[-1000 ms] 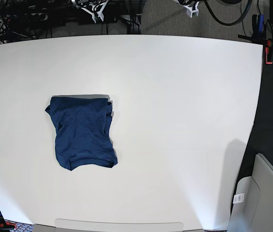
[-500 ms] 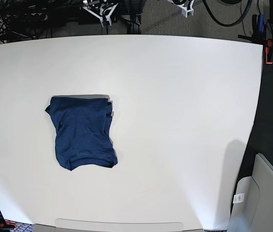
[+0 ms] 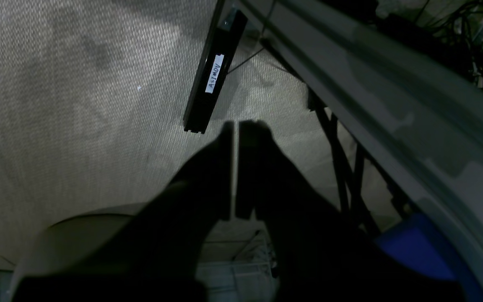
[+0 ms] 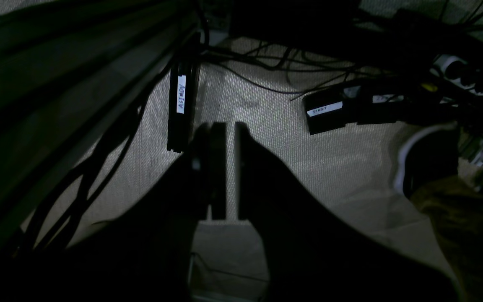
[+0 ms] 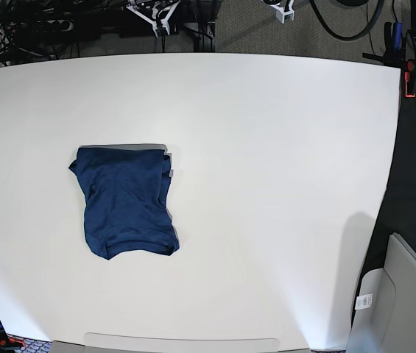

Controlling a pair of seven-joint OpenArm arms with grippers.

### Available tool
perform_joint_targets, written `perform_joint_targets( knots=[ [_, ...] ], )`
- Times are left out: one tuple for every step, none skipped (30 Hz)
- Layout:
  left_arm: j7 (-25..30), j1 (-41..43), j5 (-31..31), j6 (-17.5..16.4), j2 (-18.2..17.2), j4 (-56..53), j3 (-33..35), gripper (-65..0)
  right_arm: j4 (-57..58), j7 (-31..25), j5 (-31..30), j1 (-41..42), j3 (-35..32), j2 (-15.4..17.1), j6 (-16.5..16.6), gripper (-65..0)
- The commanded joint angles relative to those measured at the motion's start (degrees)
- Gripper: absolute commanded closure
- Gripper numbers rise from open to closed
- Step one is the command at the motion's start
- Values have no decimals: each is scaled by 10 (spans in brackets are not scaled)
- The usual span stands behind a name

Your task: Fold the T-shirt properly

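Lying folded on the white bench point(image 5: 266, 184), the T-shirt point(image 5: 125, 201) is unobstructed; left fingers point(image 3: 247, 167) and right fingers point(image 4: 247, 172) closed, empty, over carpet point(image 3: 78, 105).

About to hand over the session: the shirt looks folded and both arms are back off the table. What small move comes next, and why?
Probably none beyond parking. The T-shirt lies as a compact folded rectangle on the white table, nothing touching it. The left gripper and right gripper are shut, empty and over the floor past the far edge. I would hold them there.

One folded T-shirt point(image 5: 125, 201), one white table point(image 5: 266, 184), two grippers point(image 3: 234, 130) point(image 4: 229, 130)
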State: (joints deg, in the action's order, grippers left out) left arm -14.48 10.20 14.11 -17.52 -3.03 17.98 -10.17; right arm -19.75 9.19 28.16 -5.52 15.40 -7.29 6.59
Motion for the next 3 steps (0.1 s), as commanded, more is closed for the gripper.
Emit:
perform_joint_targets(
  knots=[
    [1,5,-1,-2,-4,1,-1,0,-1,-4,-3,-2,-1,-5,8,-19],
    [1,5,-1,-2,-4,1,-1,0,-1,-4,-3,-2,-1,-5,8,-19],
    [1,4,-1,-2,-4,1,-1,0,-1,-4,-3,-1,-1,-5,8,-19]
  ],
)
